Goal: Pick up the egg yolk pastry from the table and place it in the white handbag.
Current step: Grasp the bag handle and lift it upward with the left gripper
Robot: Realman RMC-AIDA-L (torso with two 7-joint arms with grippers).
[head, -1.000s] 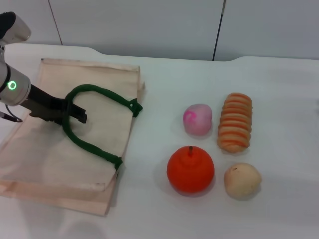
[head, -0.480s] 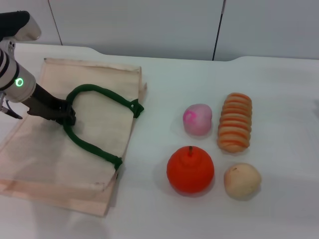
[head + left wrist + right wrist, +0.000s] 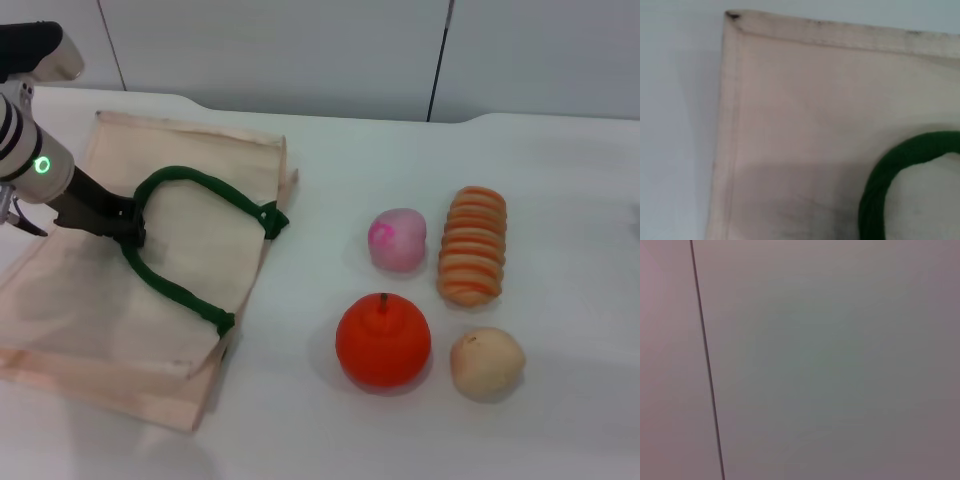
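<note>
The egg yolk pastry [image 3: 486, 362], a small pale tan ball, lies on the table at the front right. The white handbag [image 3: 80, 310] lies flat at the left, and its dark green rope handle [image 3: 190, 180] loops over it. My left gripper [image 3: 128, 228] is shut on the far left bend of that handle, over the bag and far from the pastry. The left wrist view shows the bag's cloth [image 3: 805, 125] and a piece of the green handle [image 3: 880, 190]. My right gripper is out of view, and its wrist view shows only a plain wall.
An orange fruit [image 3: 383, 340] sits left of the pastry. A pink-white bun [image 3: 397, 239] and a long orange-striped bread roll [image 3: 473, 244] lie behind them. The white table [image 3: 560, 170] runs back to a wall.
My left gripper closed on the green handle and drew it left and back. The handle's near end and the bag's top layer shifted left with it. The food has not moved.
</note>
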